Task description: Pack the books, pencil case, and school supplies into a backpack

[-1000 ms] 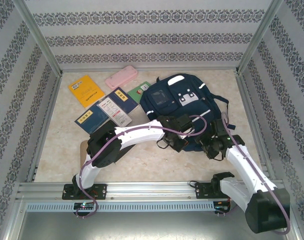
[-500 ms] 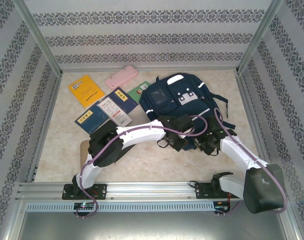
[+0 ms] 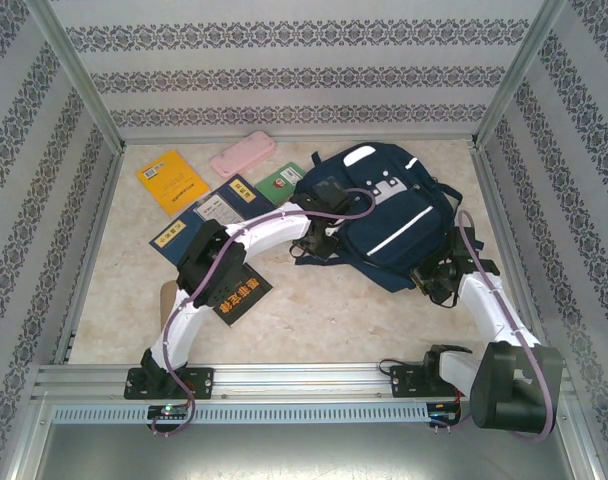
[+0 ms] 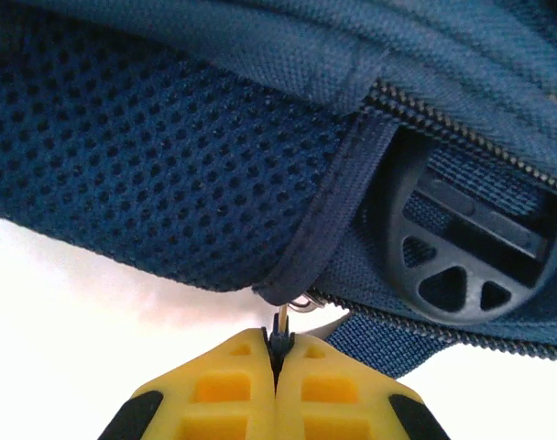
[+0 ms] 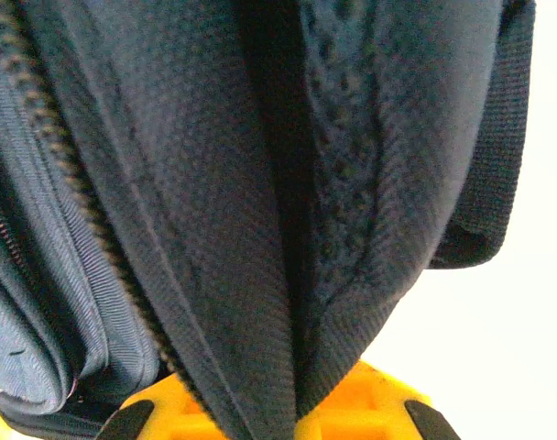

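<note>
Item one, the navy backpack (image 3: 384, 215): sat at about 1 o'clock on the table, and within the last second it had swung and bunched, its near end drawn up toward 2 o'clock, so that one white stripe ran diagonally across its face. Item two, the left gripper (image 3: 319, 238): at the bag's 9 o'clock edge, yellow fingers (image 4: 233, 385) pressed fully together on the small metal zip pull (image 4: 281, 323), beside a mesh panel (image 4: 150, 156) and a round black strap buckle (image 4: 466, 247); it had travelled from the bag's 6 o'clock edge with the pull pinched. Item three, the right gripper (image 3: 436, 280): at the bag's 5 o'clock corner, newly clamped, its fingers (image 5: 370, 408) closed on a fold of the navy fabric where a second before they had stood apart. Item four, goods not yet packed: pale pink pencil case (image 3: 243, 153) at 11 o'clock, yellow-orange book (image 3: 171, 180) at 10 o'clock, green book (image 3: 279, 183) just beside the bag, navy books (image 3: 184, 238) under the left arm, and a black book (image 3: 239, 295) with orange lettering at 8 o'clock, uncovered when that arm moved. Assessment: one hand anchoring and one pulling suggested the zip was being opened; packing proper had not begun.
</note>
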`<state>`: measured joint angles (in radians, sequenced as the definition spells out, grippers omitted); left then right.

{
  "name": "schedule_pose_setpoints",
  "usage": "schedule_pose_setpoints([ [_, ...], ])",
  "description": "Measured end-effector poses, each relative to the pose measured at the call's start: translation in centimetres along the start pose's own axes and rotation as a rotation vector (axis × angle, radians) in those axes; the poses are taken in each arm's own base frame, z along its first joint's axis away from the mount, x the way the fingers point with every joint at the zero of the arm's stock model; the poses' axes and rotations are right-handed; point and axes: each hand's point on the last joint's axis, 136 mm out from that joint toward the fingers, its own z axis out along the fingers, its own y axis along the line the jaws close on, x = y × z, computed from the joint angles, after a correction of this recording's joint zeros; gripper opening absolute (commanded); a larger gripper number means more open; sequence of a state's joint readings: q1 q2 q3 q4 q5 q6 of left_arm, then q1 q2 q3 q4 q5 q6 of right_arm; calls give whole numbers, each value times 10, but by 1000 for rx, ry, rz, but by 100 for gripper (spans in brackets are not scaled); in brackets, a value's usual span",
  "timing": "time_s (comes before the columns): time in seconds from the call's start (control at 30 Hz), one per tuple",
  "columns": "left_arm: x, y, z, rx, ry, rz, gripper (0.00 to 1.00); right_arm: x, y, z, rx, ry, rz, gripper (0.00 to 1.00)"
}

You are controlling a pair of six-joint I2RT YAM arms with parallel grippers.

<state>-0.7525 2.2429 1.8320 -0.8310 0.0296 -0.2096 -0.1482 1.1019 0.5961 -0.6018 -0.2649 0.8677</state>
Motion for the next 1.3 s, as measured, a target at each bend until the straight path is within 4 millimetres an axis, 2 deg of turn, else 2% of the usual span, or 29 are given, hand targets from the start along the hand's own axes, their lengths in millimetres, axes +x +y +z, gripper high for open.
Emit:
schedule_pose_setpoints([
  [0.2,-6,-9,-5,34,-15,6,1,-18,-2,2,20,33,-1,0],
  [0.23,-5,-10,-5,40,-14,6,6,-19,-2,4,24,38,-1,0],
  [0.27,-5,-12,-5,48,-12,5,17,-21,-2,5,29,44,-4,8],
  [0.33,-5,-13,-5,58,-9,-6,31,-24,-2,7,34,49,-10,12],
  [0.37,-4,-13,-6,58,-6,-14,43,-25,-2,7,34,47,-20,18],
  [0.4,-3,-14,-7,61,-5,-18,54,-25,-1,6,34,44,-26,30],
  [0.43,-3,-14,-9,62,-5,-22,60,-26,-1,6,34,42,-33,40],
  [0.5,-5,-13,-16,67,-14,-39,68,-28,1,4,26,34,-47,49],
  [0.67,-16,-9,-49,82,-75,-79,82,-30,15,-11,-6,-25,-114,57],
  [0.77,-22,8,-74,83,-130,-142,98,-23,37,-24,-49,-67,-221,60],
  [0.83,-18,27,-89,67,-159,-200,100,-14,55,-32,-90,-83,-296,62],
  [0.93,3,60,-101,30,-173,-314,100,1,82,-41,-154,-100,-414,63],
  [1.07,48,98,-96,-43,-146,-481,100,28,112,-44,-221,-86,-553,64],
  [1.2,98,118,-90,-114,-109,-623,100,60,144,-38,-274,-54,-699,65],
  [1.3,130,126,-94,-147,-118,-719,99,92,164,-26,-303,-8,-812,65],
])
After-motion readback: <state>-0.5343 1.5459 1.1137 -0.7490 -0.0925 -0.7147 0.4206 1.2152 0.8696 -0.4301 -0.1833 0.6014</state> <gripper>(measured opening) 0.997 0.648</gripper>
